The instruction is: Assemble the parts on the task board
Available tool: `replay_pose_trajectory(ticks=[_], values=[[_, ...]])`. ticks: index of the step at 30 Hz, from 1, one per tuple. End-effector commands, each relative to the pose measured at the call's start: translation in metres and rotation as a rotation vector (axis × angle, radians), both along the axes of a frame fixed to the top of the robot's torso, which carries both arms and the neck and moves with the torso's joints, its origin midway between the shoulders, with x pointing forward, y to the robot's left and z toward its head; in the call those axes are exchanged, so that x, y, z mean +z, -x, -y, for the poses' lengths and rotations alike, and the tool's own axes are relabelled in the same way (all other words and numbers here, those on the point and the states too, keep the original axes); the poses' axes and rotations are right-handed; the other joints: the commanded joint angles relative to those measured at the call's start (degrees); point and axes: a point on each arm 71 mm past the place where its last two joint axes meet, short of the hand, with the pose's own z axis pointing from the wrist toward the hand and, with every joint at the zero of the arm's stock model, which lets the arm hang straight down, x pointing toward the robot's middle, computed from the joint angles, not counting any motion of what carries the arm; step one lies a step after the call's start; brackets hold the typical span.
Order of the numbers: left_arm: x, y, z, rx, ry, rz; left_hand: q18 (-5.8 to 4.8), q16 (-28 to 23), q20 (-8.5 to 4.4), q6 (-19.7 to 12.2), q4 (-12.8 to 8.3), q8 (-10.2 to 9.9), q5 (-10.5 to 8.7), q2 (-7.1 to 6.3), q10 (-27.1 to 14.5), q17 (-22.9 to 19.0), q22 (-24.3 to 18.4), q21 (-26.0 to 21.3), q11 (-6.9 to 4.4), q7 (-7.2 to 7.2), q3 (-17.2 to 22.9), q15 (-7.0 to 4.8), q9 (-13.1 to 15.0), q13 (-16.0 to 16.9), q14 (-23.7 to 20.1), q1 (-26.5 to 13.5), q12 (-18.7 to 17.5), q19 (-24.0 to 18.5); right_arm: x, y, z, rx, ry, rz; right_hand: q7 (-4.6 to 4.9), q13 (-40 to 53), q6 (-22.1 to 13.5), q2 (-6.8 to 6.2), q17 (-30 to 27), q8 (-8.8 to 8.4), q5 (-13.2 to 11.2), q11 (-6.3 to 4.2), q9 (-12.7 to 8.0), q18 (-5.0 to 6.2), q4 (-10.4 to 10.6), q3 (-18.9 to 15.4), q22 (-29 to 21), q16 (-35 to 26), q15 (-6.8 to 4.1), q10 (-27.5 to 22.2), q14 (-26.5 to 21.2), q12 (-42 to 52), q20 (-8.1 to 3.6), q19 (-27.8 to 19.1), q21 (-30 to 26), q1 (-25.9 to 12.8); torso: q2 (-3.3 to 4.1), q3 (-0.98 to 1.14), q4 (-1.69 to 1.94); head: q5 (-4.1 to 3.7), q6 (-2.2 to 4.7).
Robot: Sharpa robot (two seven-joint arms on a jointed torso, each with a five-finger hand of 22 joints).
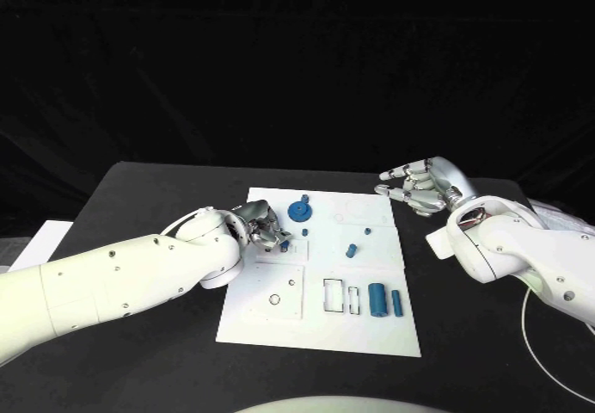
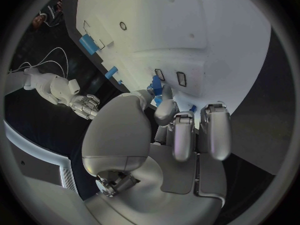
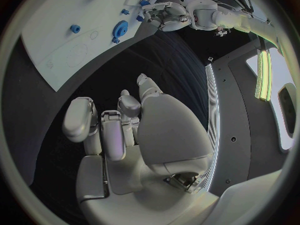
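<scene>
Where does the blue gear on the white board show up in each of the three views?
Head view: blue gear stands on the task board near its far edge, just right of the left hand.
Left wrist view: I cannot pick the gear out for certain.
Right wrist view: gear at the board's edge.
Shared landmark: the left hand beside it.

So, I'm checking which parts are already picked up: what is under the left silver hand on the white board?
Under the left silver hand, small blue pieces show at its fingertips on the white task board. It most likely grips one.
</scene>
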Motion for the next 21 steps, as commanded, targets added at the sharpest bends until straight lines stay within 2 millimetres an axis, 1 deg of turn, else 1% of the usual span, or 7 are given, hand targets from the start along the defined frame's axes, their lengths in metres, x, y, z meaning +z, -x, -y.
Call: replay_pose_trajectory(ticks=[1, 15, 21], values=[[-0.0009, 0.0002, 0.0015, -0.025, -0.035, 0.005, -0.78, 0.18, 0.21, 0.08, -8.06, 0.37, 0.13, -0.07, 0.38, 15.09, 4.94, 0.35, 0.03, -0.32, 8.5, 0.33, 0.02, 0.07, 6.02, -0.36, 0.32, 0.94, 0.0, 0.0005, -0.0018, 0.018, 0.004, 0.005, 0.01, -0.05, 0.37, 0.21, 5.91, 0.22, 0.14, 0.0, 0.02, 0.7, 0.38, -0.11, 0.0, -0.35, -0.41, -0.55, 3.83, -0.18, -0.08, -0.38, -0.18, -0.26, 0.0, 0.0, -0.03, 0.07, -0.05], [-0.0051, 0.0006, 0.0014, -0.029, -0.06, -0.002, -0.77, 0.18, 0.19, 0.16, -7.99, 0.34, 0.05, -0.16, 0.4, 15.09, 4.9, 0.32, 0.01, -0.36, 8.5, 0.32, 0.03, 0.03, 6.02, -0.57, 0.29, 0.91, -0.0004, 0.0006, -0.0022, 0.021, 0.003, 0.003, 0.01, -0.13, 0.35, 0.31, 5.82, 0.19, 0.11, 0.0, 0.01, 0.73, 0.49, -0.13, -0.18, -0.43, -0.42, -0.57, 3.81, -0.22, -0.09, -0.46, -0.3, -0.33, -0.02, 0.0, -0.03, 0.06, -0.33], [-0.0051, 0.0018, 0.0013, -0.037, -0.07, 0.002, -0.79, 0.18, 0.17, 0.31, -7.99, 0.29, -0.19, -0.5, 0.52, 15.09, 5.0, 0.37, -0.05, -0.46, 8.43, 0.29, 0.03, 0.13, 6.02, -0.84, 0.37, 0.96, -0.0006, 0.0006, -0.0031, 0.025, 0.002, 0.002, 0.01, -0.13, 0.35, 0.31, 5.82, 0.19, 0.11, 0.0, 0.01, 0.73, 0.49, -0.13, -0.18, -0.43, -0.42, -0.57, 3.81, -0.22, -0.09, -0.46, -0.3, -0.33, -0.02, 0.0, 0.0, 0.03, -0.48]])
